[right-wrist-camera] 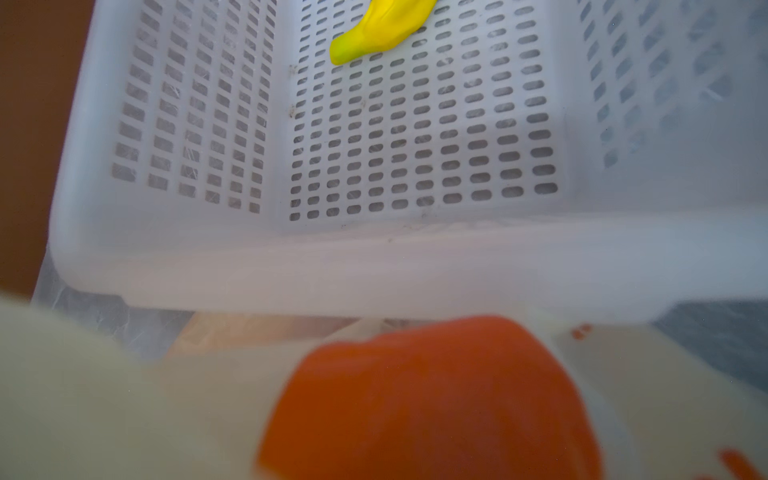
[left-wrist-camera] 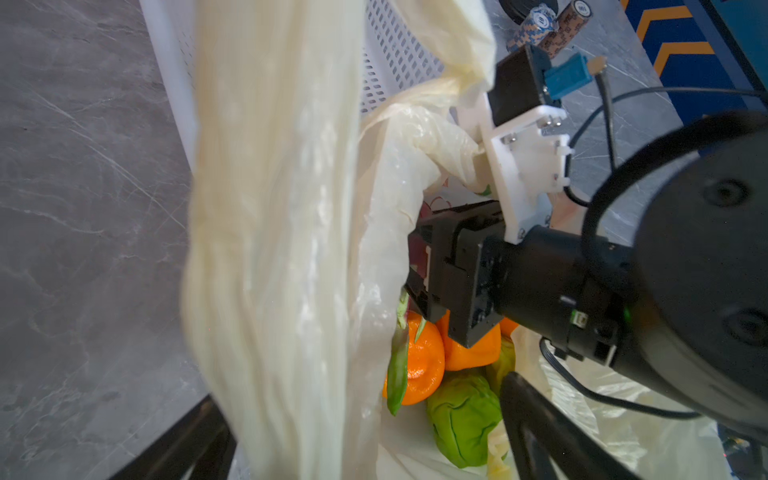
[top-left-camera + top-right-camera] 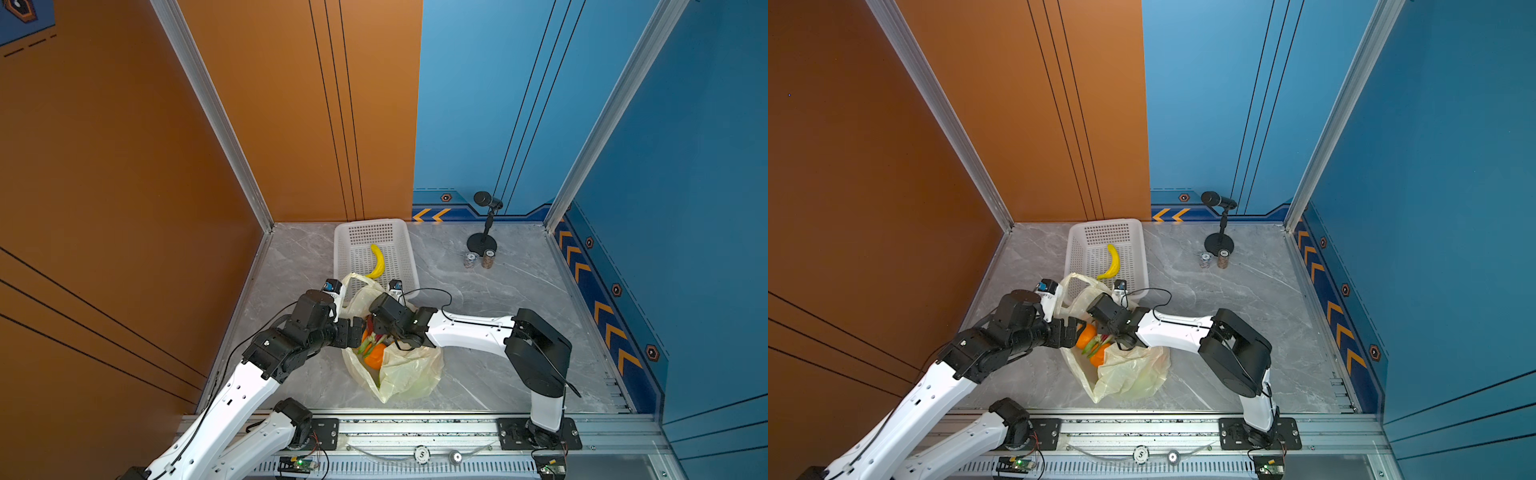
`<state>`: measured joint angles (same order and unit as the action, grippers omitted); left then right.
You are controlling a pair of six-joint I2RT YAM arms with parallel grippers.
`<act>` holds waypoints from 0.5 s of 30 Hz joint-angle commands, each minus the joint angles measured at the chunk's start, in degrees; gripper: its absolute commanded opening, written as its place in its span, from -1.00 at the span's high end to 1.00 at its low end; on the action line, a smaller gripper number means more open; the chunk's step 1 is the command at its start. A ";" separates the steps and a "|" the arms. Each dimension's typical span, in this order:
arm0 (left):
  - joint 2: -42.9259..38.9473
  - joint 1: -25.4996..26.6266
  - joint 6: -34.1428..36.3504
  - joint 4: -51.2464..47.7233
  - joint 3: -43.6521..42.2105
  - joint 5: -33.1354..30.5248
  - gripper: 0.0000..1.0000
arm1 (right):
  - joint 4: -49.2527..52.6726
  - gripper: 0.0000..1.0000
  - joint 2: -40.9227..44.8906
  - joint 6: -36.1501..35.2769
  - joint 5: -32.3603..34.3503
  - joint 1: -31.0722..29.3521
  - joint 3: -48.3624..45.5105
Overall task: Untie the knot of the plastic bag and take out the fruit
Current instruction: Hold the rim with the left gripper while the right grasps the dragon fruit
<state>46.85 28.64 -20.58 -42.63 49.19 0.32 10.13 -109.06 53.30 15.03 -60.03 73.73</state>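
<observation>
- Plastic bag (image 3: pixel 409 370), thin, crinkly and pale yellow, is lying near the middle of the grey marbled worktop (image 3: pixel 519 340), just in front of the basket. Its mouth is gaping upward.
- Left gripper (image 3: pixel 357 331) is reaching in at the bag's left edge. In the left wrist view its jaws are standing wide apart, with a gathered strip of bag plastic hanging between them.
- Fruit is sitting inside the bag: dimpled oranges (image 2: pixel 419 361), a lumpy green fruit (image 2: pixel 463 419) and a dragon fruit (image 2: pixel 397 370) showing long green tips.
- White perforated basket (image 3: pixel 405 249), rectangular with slotted walls and floor, is holding one curved yellow banana (image 3: pixel 378 262). A bag handle is lapping over its near rim.
- Right gripper (image 2: pixel 417 270) is dipping into the bag's mouth among the fruit. Its jaws are standing about half open.
- Round disc (image 3: pixel 421 454) marked "5" is sitting on the aluminium rail (image 3: pixel 457 428) at the front.
- Two short chip stacks (image 3: pixel 470 260) are standing side by side, just in front of the black microphone stand (image 3: pixel 482 241).
</observation>
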 commanded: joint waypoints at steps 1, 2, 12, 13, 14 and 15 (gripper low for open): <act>1.46 -2.15 -0.21 2.12 -0.33 1.80 -0.93 | -0.98 0.13 2.21 -1.45 -2.45 0.03 -2.19; 2.06 -2.81 -0.27 2.13 -0.17 1.87 -0.93 | -1.08 0.15 2.75 -1.84 -2.88 -0.08 -2.39; 4.12 -5.70 -0.08 3.14 -0.49 2.23 -0.82 | -0.23 0.25 10.20 -5.15 -2.85 -1.55 -6.10; 4.19 -5.93 -0.05 3.38 -0.45 2.33 -0.82 | -0.12 0.25 11.08 -5.53 -3.00 -1.65 -6.74; 4.39 -5.96 0.01 3.42 -0.36 2.29 -0.82 | 0.04 0.26 12.12 -6.27 -3.19 -1.90 -7.29; 4.64 -6.12 0.01 3.53 -0.15 2.15 -0.82 | 0.35 0.26 13.08 -7.14 -3.62 -2.07 -7.60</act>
<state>51.03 23.20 -20.78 -39.99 49.15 1.76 9.47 -99.37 48.95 12.12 -61.56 67.46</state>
